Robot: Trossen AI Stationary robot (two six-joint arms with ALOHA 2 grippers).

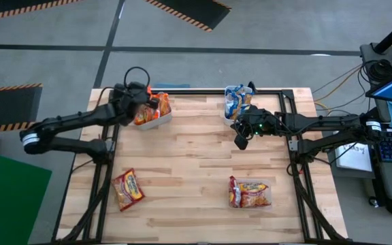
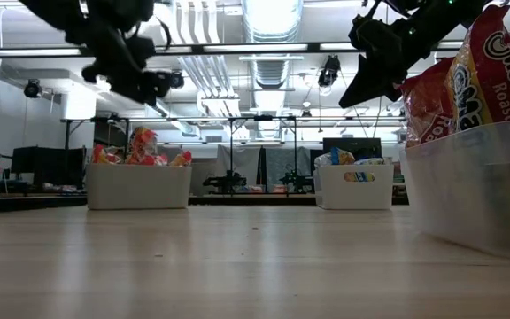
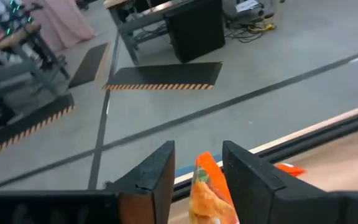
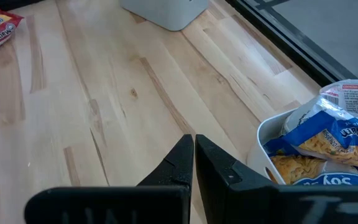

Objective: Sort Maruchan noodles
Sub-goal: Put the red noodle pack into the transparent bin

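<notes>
Orange noodle packets fill a white bin [image 1: 153, 114] at the table's far left. My left gripper [image 1: 152, 102] hovers over it, open, with one orange packet [image 3: 207, 186] standing between its fingers. Blue-and-yellow packets [image 4: 328, 140] lie in a second white bin [image 1: 237, 102] at the far right. My right gripper [image 1: 241, 141] hangs shut and empty just on that bin's near side, above the bare wood [image 4: 193, 144]. Red packets [image 2: 467, 71] stand in a clear bin [image 1: 250, 193] at the near right. A loose orange-red packet [image 1: 128, 189] lies flat at the near left. My left gripper stands open on either side of the orange packet's upper edge [image 3: 205, 168], coming at it from above the bin. The packet is close against one finger [image 3: 247, 180] and clear of the other; whether it touches that finger I cannot tell.
Black frame rails [image 1: 292, 146] run along the table's left, right and far sides. The table's middle [image 1: 196, 160] is bare wood between the bins. Desks, a laptop and cables stand beyond the right edge; striped floor mats lie beyond the far edge.
</notes>
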